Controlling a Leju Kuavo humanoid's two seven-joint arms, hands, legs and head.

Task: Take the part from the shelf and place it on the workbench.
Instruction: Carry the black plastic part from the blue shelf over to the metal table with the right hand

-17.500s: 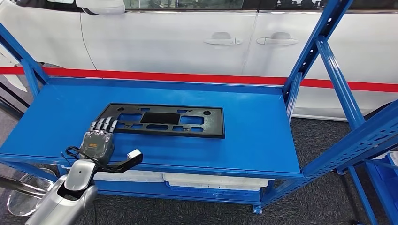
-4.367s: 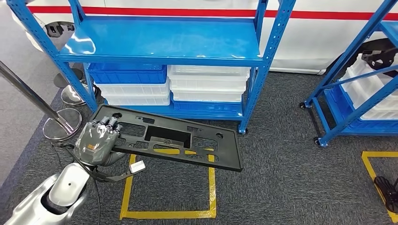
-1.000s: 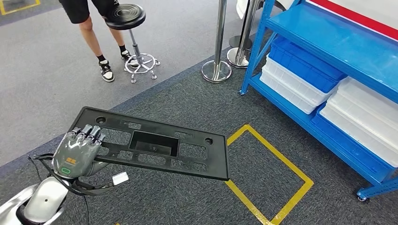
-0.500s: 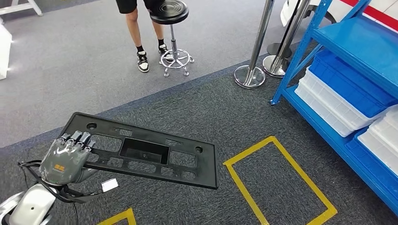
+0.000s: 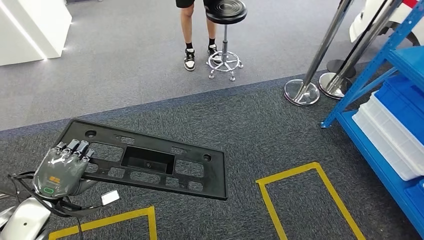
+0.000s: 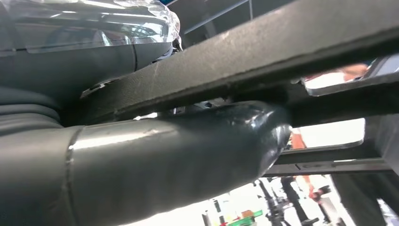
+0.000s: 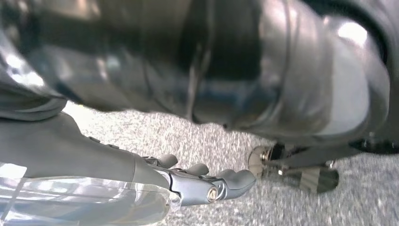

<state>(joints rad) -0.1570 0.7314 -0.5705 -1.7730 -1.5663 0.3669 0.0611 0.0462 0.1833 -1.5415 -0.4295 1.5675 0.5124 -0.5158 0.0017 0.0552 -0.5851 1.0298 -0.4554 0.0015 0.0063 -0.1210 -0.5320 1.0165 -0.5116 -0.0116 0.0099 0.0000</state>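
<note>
The part [image 5: 145,160], a long black plate with cut-out windows, is off the shelf [image 5: 395,125] and in the air above the grey carpet, lying nearly flat. The left hand [image 5: 60,170] grips it at one end, fingers over the top face and the thumb [image 6: 188,150] pressed up against the underside, as the left wrist view shows close up; the rest of the plate reaches out from that hand unsupported. The right hand [image 7: 207,186] hangs by the robot's side over the carpet, holding nothing, its fingers loosely extended. The blue shelf, with white and blue bins on its lower level, stands well apart from the part, and yellow floor tape [image 5: 300,195] lies on the carpet between the two. A person [image 5: 192,30] stands beside a stool [image 5: 225,30] far beyond the part. So the pick looks done and the carry is under way; no counter is in view, so reaching it and setting the part down are left. With the plate held at one end only, it could tip or slip in transit.
</note>
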